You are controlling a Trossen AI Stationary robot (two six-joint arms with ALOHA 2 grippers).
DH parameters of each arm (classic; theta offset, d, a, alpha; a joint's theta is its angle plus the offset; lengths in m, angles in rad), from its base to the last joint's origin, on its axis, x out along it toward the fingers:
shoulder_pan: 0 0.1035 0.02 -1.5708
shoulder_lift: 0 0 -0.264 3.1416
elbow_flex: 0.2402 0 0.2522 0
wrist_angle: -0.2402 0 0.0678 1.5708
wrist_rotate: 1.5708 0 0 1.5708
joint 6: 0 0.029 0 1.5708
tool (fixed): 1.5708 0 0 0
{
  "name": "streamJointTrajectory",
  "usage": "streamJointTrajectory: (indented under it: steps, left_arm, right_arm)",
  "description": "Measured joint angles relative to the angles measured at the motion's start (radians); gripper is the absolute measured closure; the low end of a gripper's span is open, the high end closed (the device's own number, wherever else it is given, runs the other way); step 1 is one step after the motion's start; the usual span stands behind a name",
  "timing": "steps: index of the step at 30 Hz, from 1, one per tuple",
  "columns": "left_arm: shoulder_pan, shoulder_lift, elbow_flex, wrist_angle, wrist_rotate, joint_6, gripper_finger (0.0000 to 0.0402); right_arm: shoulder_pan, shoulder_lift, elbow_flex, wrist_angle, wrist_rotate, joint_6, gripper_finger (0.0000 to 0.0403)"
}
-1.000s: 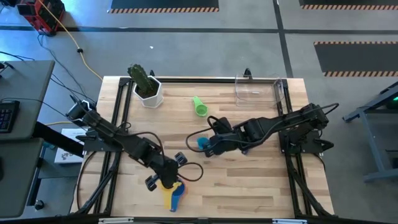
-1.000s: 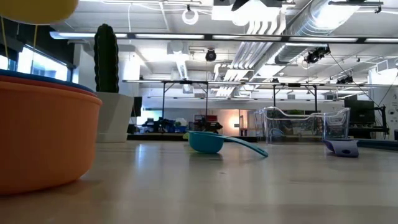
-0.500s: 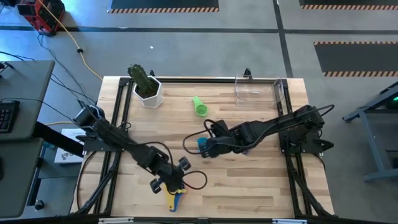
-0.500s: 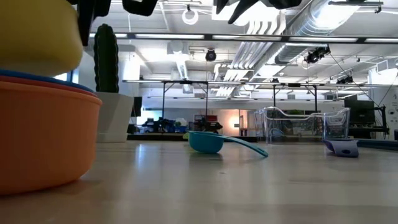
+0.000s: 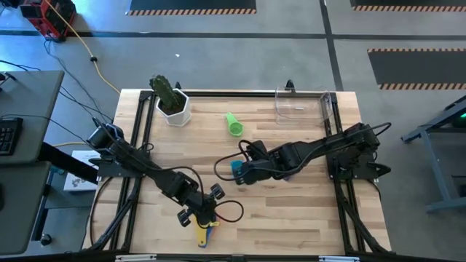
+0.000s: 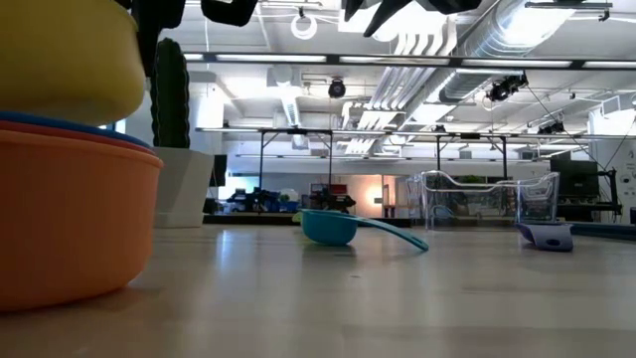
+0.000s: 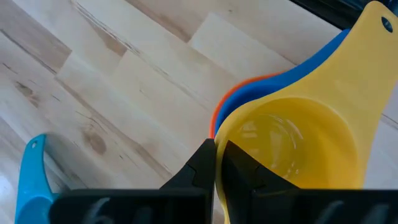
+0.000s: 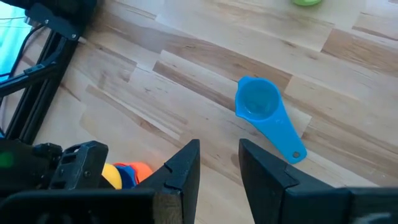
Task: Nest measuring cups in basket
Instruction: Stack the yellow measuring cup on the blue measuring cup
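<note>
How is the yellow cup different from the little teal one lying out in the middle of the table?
The yellow cup is held just above the stack of blue and orange cups, while the teal cup lies alone on the bare wood. The left gripper is shut on the yellow cup's rim; the right gripper only hovers above the teal cup, touching nothing. Both are upright, handled scoops, and neither is in the basket.

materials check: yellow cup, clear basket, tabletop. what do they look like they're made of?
Yellow cup: looks like moulded plastic, smooth and semi-glossy, with soft highlights inside the bowl.
Clear basket: likely thin hard plastic, since the room shows through its walls; glass can't be ruled out.
Tabletop: wood planks by the look, with visible grain and seams and a pale matte finish.
</note>
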Motion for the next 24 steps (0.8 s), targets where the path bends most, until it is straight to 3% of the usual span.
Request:
streamJointTrajectory:
  steps: [24]
  left_arm:
    - [-0.014, 0.057, 0.0, 0.023, -0.002, -0.018, 0.0394]
  right_arm:
    - [0.0, 0.0, 0.0, -0.001, -0.003, -0.003, 0.0302]
